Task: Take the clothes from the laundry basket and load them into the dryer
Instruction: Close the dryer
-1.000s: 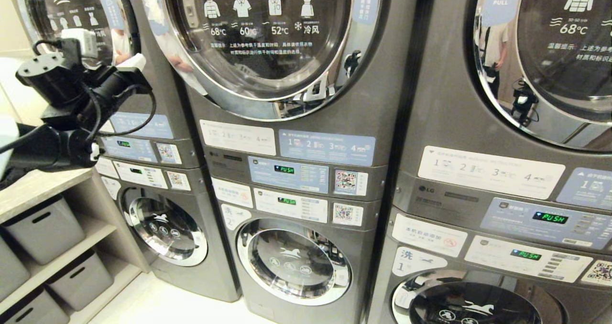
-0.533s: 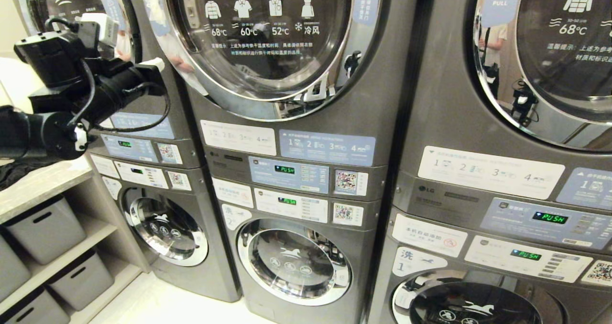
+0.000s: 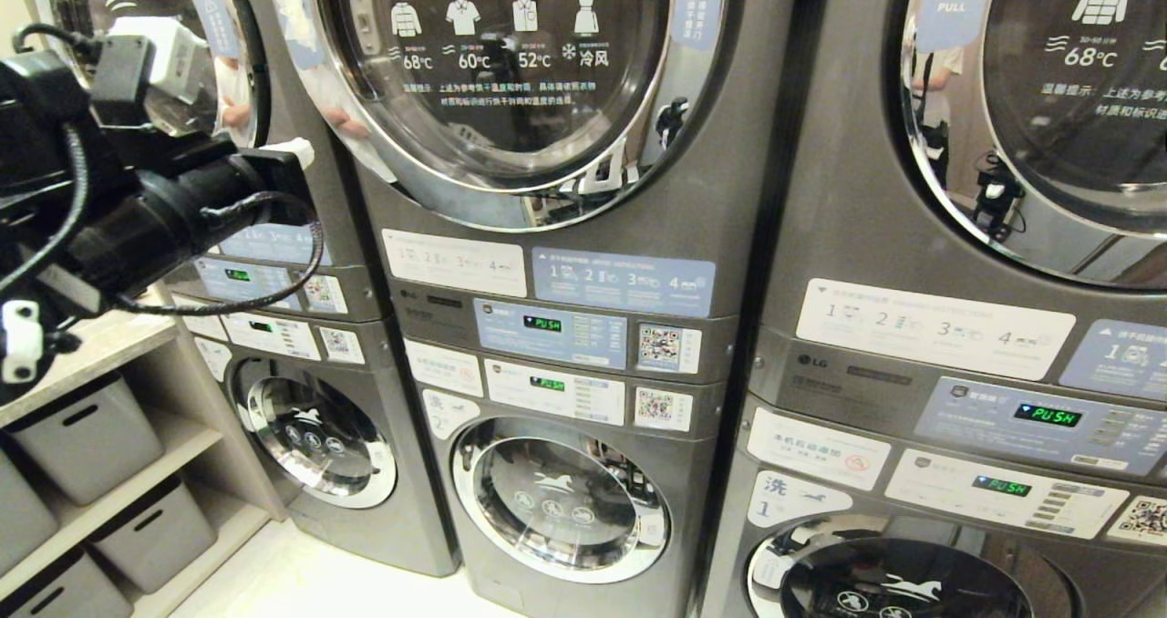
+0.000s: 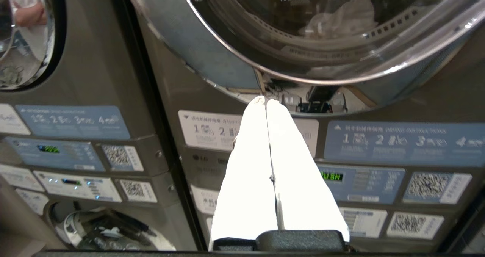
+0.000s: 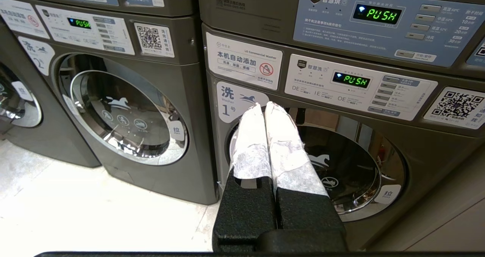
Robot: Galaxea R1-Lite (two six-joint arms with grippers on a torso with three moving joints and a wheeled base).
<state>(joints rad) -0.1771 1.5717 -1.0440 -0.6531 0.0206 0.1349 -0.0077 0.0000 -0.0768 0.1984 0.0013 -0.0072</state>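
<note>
1. Left gripper [image 4: 266, 102] is sitting with its white fingers pressed flat together, holding nothing, and pointing at the lower rim of the middle dryer door [image 3: 511, 80], which is looking closed.
2. Right gripper [image 5: 265, 107] is parked low in front of a washer door [image 5: 326, 162], pinched together too and empty.
3. Laundry baskets are showing on the shelves at lower left but clothes aren't clearly showing up in any view, though something pale is lying inside the drum [image 4: 337, 18] behind the glass.
4. Guessing the door is what it's after, not clothes yet.
5. What's worrying me: pressed-together fingers can't hook anything, so they could be skidding off that shiny chrome ring [image 3: 675, 135] or poking the control panel [image 3: 552, 331] buttons just below.
</note>
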